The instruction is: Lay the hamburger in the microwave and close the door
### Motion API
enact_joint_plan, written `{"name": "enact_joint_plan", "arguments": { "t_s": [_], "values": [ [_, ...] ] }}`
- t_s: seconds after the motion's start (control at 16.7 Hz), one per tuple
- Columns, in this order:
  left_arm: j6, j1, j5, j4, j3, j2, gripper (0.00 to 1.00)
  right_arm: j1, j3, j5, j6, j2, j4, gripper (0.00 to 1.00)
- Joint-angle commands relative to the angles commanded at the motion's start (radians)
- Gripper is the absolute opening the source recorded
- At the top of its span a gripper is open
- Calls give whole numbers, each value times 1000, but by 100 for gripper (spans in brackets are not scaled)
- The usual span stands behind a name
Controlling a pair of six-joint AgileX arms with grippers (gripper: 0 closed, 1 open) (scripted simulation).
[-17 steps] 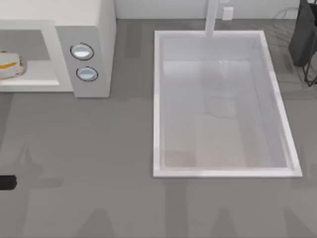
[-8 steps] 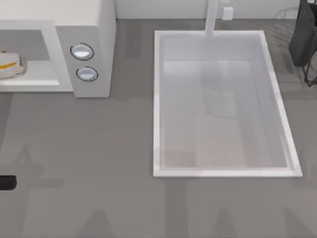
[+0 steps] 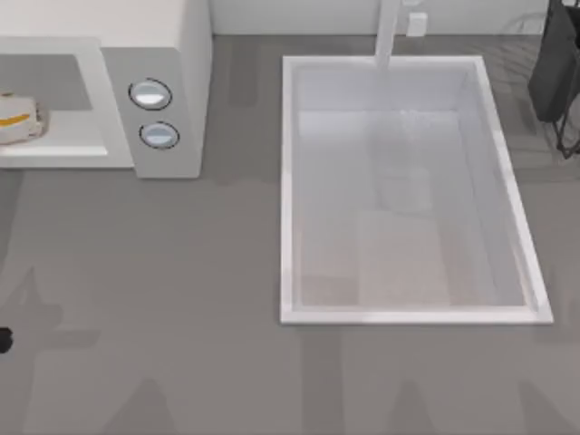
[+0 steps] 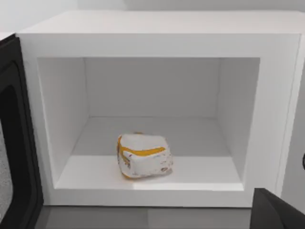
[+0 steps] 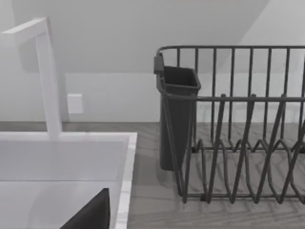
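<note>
**Hamburger in cavity, door open**

Sink [image 3: 290, 181] filled the table's centre-right. Microwave [image 3: 195, 91] sat at 10 o'clock, hamburger [image 4: 143, 156] resting on its cavity floor near the front lip. Door [image 4: 14, 143] stood swung open beside the cavity. Dish rack [image 5: 238, 143] with dark cup [image 5: 176, 119] sat at 2 o'clock. Left gripper [image 3: 4, 340], at 8 o'clock: finger state could not be told.

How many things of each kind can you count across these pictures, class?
Hamburger: 1
Microwave: 1
Door: 1
Dials: 2
Sink: 1
Faucet: 1
Dish rack: 1
Total: 8
</note>
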Motion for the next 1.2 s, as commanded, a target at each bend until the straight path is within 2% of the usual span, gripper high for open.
{"name": "enact_joint_plan", "arguments": {
  "t_s": [0.12,0.48,0.96,1.2],
  "values": [
    [0,38,38,9,-11,-1,0,0,0,0,0,0,0,100],
    [1,62,59,10,18,18,0,0,0,0,0,0,0,100],
    [-1,304,301,21,92,101,0,0,0,0,0,0,0,100],
    [-1,337,334,22,103,113,0,0,0,0,0,0,0,100]
  ]
}}
